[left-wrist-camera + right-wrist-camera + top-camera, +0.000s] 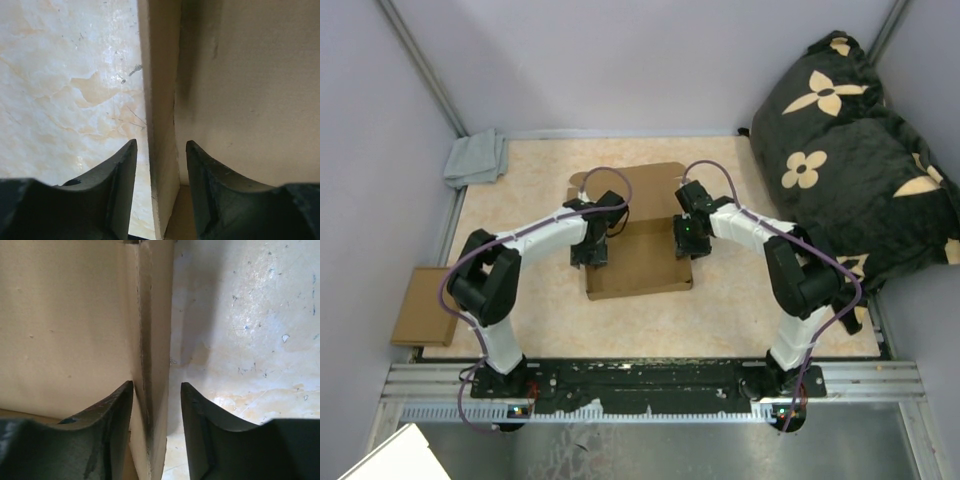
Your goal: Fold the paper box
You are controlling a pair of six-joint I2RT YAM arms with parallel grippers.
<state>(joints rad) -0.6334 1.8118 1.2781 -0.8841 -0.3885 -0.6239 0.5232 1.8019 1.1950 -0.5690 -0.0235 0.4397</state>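
Black-fingered left gripper (160, 150): jaws apart, astride a raised side wall of the plain brown corrugated cardboard paper box (640, 265), a gap showing on each side. Matching right gripper (156, 390): jaws apart, astride the opposite raised wall. The box sits mid-table on the beige marbled tabletop (740, 310), with those walls at its 9 and 3 o'clock. Crumpled grey cloth (477, 158) at the table's 10 o'clock; black flower-print cushion (850, 150) at 2; flat brown cardboard piece (423, 305) at 8.

Overhead, the left gripper (588, 260) and right gripper (686, 247) hide side edges of the paper box (640, 272).
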